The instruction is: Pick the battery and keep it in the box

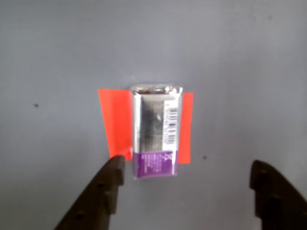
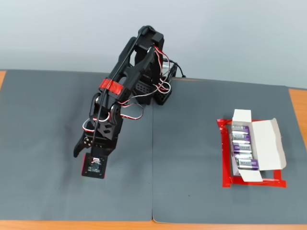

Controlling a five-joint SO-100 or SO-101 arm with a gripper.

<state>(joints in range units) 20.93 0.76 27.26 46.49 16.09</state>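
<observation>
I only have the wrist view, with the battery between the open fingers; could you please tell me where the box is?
Observer: In the fixed view the box sits at the right of the grey mat, well away from the arm, inside a red tape outline.
Operator: Thank you; is it open?
Observer: Yes, its flaps are folded out, and several purple-silver cells already lie in a row inside.
</observation>
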